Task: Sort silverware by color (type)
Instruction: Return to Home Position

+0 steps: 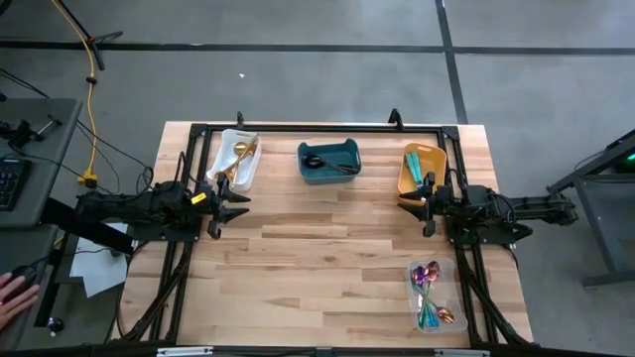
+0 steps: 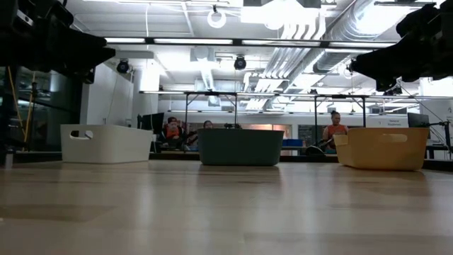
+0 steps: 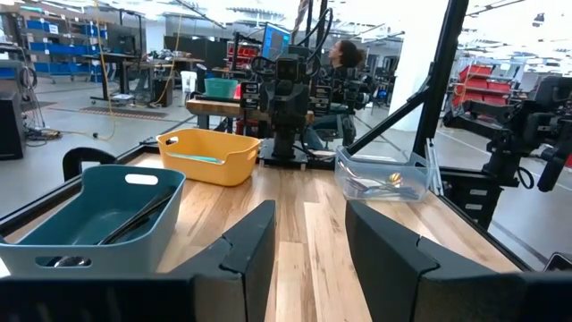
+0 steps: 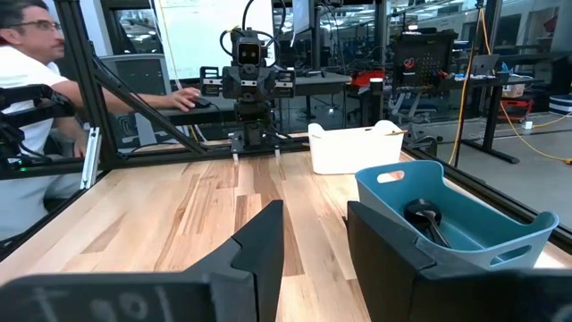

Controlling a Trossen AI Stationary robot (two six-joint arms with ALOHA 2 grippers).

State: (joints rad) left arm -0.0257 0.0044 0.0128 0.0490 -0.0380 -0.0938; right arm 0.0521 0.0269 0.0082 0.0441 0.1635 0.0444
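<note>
All the silverware lies in bins. Gold spoons (image 1: 241, 154) rest in the white bin (image 1: 234, 171) at the far left. Black utensils (image 1: 331, 164) lie in the teal bin (image 1: 329, 162) at the far middle. A teal-handled piece (image 1: 414, 163) lies in the orange bin (image 1: 420, 167) at the far right. Iridescent purple and teal-handled spoons (image 1: 429, 281) lie in the clear bin (image 1: 436, 295) near the right front. My left gripper (image 1: 238, 197) hovers open at the table's left, my right gripper (image 1: 411, 201) open at its right, both above the wood and holding nothing.
A black frame (image 1: 317, 127) runs round the table's far edge and sides. The bare wooden middle (image 1: 327, 248) lies between the arms. A person's hand (image 1: 12, 294) shows at a desk left of the table, and people sit in the room beyond.
</note>
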